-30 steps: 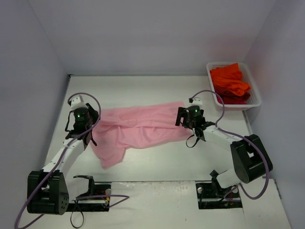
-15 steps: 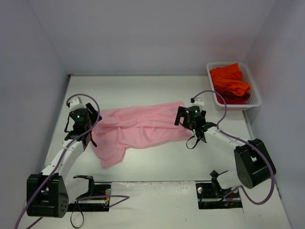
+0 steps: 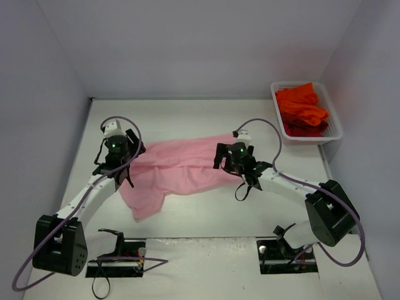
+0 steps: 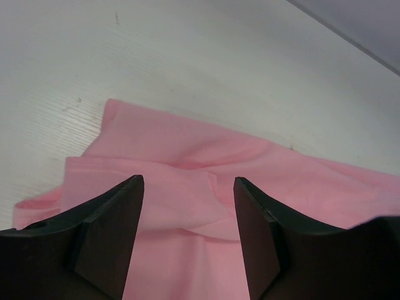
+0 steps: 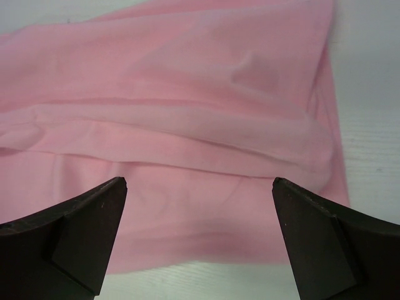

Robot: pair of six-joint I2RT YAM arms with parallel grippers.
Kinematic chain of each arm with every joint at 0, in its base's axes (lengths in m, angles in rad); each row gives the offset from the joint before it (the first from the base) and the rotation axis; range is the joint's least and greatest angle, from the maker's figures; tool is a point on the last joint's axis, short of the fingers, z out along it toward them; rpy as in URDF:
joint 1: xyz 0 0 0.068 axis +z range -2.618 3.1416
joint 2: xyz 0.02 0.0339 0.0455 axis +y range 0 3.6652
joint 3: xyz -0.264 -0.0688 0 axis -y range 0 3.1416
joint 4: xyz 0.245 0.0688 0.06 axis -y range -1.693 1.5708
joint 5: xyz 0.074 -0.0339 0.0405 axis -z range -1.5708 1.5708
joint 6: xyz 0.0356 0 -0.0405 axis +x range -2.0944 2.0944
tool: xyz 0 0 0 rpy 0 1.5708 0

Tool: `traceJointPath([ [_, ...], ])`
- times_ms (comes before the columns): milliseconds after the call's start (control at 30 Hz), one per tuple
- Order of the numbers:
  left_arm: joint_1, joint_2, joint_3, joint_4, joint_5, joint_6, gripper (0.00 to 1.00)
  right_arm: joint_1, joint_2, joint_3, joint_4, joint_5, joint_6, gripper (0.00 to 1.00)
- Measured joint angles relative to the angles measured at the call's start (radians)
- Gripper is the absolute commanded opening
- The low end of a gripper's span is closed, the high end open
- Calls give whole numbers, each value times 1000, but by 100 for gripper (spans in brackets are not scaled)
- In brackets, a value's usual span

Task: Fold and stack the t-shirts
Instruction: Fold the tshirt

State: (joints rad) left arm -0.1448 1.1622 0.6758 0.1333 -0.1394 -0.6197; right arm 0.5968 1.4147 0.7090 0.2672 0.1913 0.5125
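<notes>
Shifting inward over pink t-shirt (image 3: pixel 181 169), left gripper (image 4: pixel 187 181) and right gripper (image 5: pixel 199 181) now spread-jawed, empty; cloth released beneath fingertips, rumpled, first fold seemingly already made.

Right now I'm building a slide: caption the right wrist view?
Open right fingers poised over the rumpled pink shirt on the white table.

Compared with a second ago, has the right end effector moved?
Yes. The right end effector has shifted left over the pink t-shirt, farther from the white basket.
</notes>
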Motion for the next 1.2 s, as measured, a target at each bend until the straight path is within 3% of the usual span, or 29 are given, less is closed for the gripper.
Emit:
traceJointPath([
  [167,-57,39,9,-1,-4,-13,55,61,20,8,-3,13,16,100],
  [467,-60,223,99,-2,-8,-20,55,65,23,8,-15,31,37,100],
  [733,-60,279,147,2,5,-20,55,65,31,27,-34,56,36,100],
  [1200,-63,326,155,6,45,-64,55,-59,361,354,-10,-13,-31,98],
])
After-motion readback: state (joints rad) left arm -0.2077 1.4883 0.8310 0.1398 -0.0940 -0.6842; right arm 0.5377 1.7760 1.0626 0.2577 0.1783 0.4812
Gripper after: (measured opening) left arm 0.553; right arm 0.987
